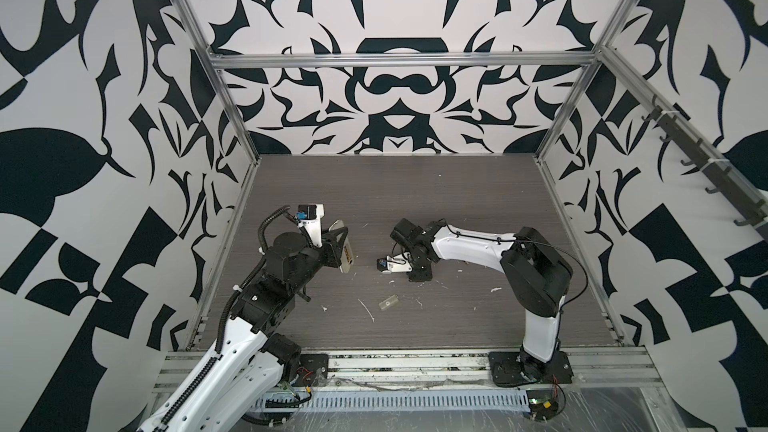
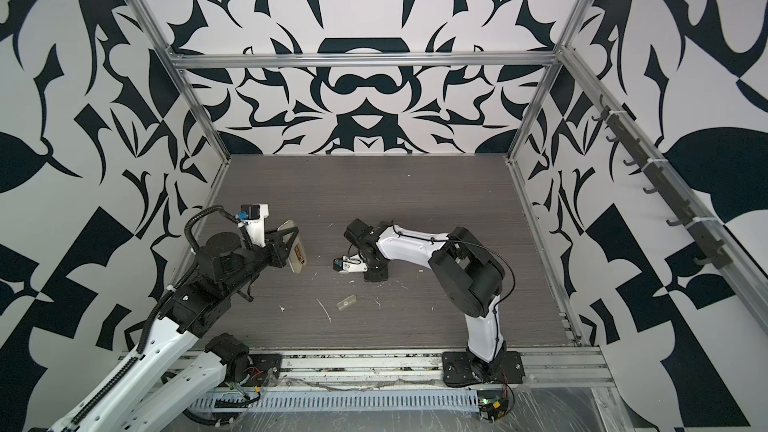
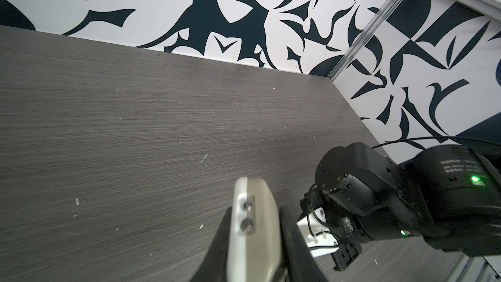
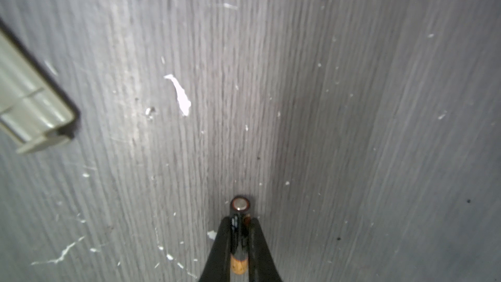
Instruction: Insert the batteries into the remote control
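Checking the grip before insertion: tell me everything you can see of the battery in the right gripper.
The battery is a slim black cylinder with faint pale print, a flat silvery cap at its outer end and an orange-brown band near the other. It sits lengthwise, pinched between the two black fingers of the right gripper, over the grey table; contact with it is unclear.

The left arm reaches forward with the left gripper [image 1: 341,245] clamped on the remote control [image 1: 348,261]. The right arm bends steeply down, its right gripper [image 4: 240,221] pinching a battery [image 4: 240,204].
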`<state>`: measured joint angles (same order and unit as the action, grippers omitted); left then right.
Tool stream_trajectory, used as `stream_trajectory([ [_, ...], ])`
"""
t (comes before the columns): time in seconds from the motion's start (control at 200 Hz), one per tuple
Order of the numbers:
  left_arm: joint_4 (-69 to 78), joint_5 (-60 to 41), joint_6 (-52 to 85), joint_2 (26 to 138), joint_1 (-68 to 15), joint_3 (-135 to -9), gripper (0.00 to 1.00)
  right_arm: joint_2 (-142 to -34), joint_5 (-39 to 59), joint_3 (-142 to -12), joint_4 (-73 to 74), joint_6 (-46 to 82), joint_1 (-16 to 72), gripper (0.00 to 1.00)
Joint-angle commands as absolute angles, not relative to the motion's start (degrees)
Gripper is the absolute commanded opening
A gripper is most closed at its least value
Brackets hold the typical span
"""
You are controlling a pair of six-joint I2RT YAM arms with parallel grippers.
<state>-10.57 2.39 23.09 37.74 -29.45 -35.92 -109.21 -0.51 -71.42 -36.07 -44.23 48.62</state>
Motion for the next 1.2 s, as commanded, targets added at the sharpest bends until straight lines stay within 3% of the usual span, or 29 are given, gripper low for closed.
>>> stream_trajectory([
  [0.0,-10.5,3.2,22.8,37.1,-29.5,-36.0,0.00,-108.5,1.1,-69.7,-35.1,-43.1,49.4,0.16],
  [0.56,-9.6,3.6,22.9,36.9,-29.6,-35.1,0.00,-102.8,0.2,-67.6,-31.6,-41.4,49.9,0.35],
  [0.615,-9.8,3.7,22.9,36.6,-29.6,-35.0,0.00,-101.6,0.6,-67.3,-30.9,-40.5,49.9,0.43],
  [0.7,-9.6,3.6,22.9,36.3,-29.5,-34.7,0.00,-99.3,1.9,-66.7,-29.5,-39.1,49.9,0.66],
  [0.835,-8.9,3.1,23.0,36.4,-29.5,-34.4,0.00,-96.1,2.1,-67.1,-29.7,-35.9,49.9,0.72],
  [0.895,-8.6,3.0,23.0,36.1,-29.5,-34.1,0.00,-94.4,2.3,-66.9,-28.8,-32.7,49.9,0.87],
  [1.04,-7.5,3.3,22.9,35.2,-29.6,-32.8,0.00,-90.4,3.5,-68.1,-27.6,-19.8,49.9,0.89],
  [1.07,-7.3,3.4,22.8,35.2,-29.5,-32.7,0.00,-89.9,3.8,-68.8,-28.0,-16.8,49.9,1.00],
  [1.195,-7.5,3.2,22.4,34.9,-29.5,-32.6,0.00,-91.8,2.2,-77.2,-37.3,-7.0,49.8,1.00],
])
